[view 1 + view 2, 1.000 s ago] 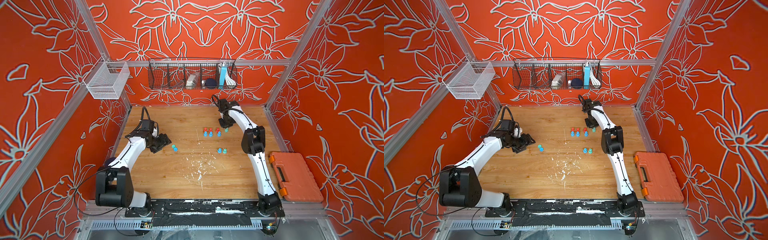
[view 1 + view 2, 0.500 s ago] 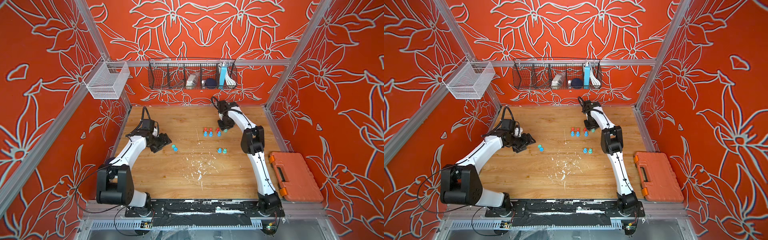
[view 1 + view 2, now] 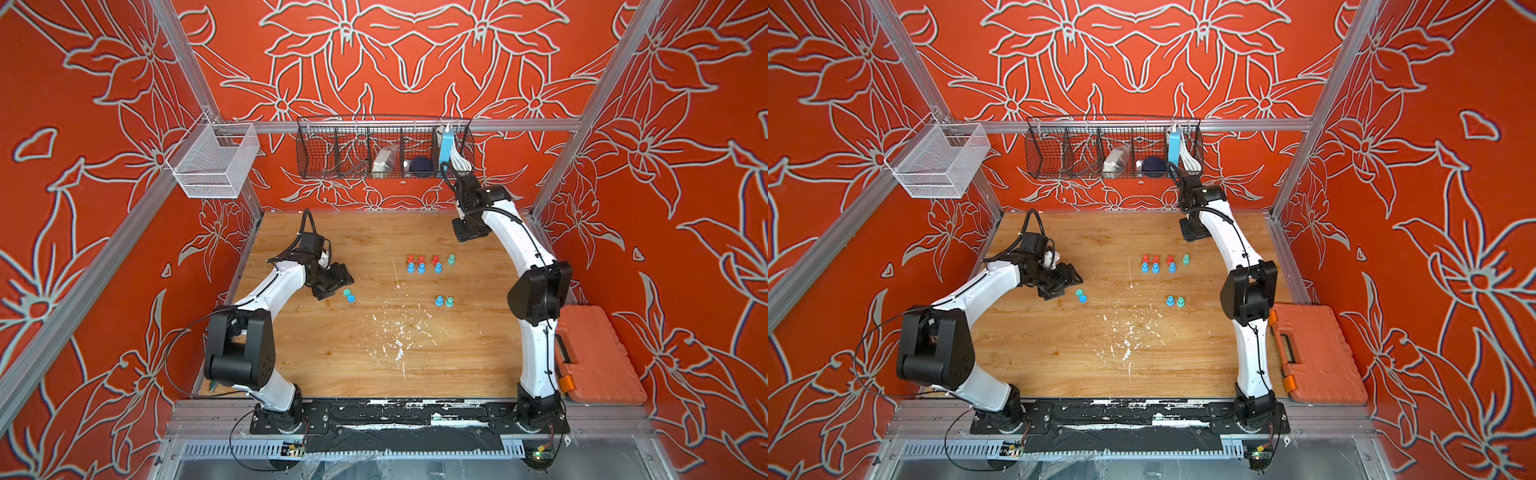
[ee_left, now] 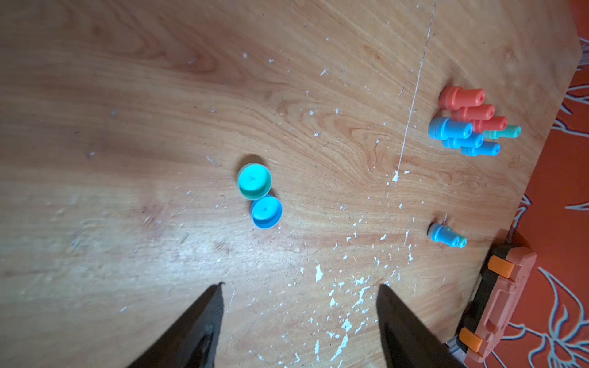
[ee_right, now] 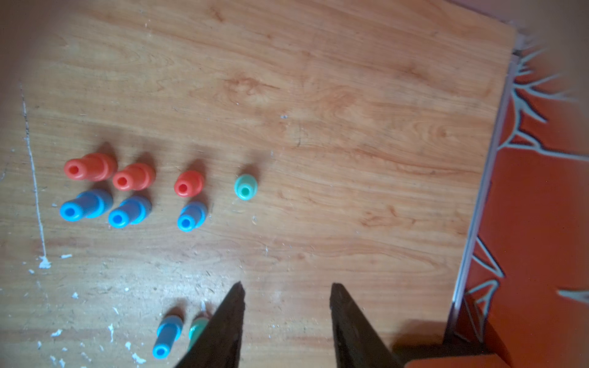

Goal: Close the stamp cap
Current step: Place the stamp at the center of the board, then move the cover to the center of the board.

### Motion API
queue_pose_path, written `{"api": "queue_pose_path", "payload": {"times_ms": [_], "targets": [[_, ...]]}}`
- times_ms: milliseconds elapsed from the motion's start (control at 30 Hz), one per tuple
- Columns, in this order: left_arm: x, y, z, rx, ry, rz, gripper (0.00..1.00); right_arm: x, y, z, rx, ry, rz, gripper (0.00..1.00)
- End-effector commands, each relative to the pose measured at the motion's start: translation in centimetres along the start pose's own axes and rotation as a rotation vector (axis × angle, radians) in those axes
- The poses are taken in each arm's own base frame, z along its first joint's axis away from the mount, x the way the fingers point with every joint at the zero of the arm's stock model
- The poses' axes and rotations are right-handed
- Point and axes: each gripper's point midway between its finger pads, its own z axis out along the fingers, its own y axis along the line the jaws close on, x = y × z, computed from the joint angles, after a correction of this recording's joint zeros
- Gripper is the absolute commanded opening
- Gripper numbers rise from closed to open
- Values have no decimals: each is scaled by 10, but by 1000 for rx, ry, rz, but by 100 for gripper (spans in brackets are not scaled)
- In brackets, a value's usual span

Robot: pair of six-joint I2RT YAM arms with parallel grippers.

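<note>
Both claws open and empty, caps off.
The teal cap [image 4: 254, 180] and blue cap [image 4: 266, 212] lie touching on the tabletop [image 3: 374, 353], left of centre, just ahead of the left claw [image 4: 300, 284], probably its pick. The matching pair of stamps [image 3: 444, 301] waits right of centre. The right claw [image 5: 287, 284] hangs far right.

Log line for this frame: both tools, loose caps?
left tool: open, empty | right tool: open, empty | teal cap, blue cap: loose on table, side by side

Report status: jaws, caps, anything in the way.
Left jaws open, empty, just short of teal cap and blue cap, loose, side by side. Right jaws open, empty, behind the stamp rows. Nothing between caps and stamp pair.
</note>
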Motion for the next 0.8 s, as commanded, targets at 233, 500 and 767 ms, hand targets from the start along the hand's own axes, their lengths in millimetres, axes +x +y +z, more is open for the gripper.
{"api": "queue_pose_path", "payload": {"times_ms": [233,500,767], "targets": [[-23,-15,31,-14,8,15,75,37,-16,-11,0,33,35,44],[-21,-14,50,-41,33,18,75,47,-19,-12,-9,33,43,43],[-16,-7,63,-66,49,8,75,49,-16,-10,-26,38,45,43]]}}
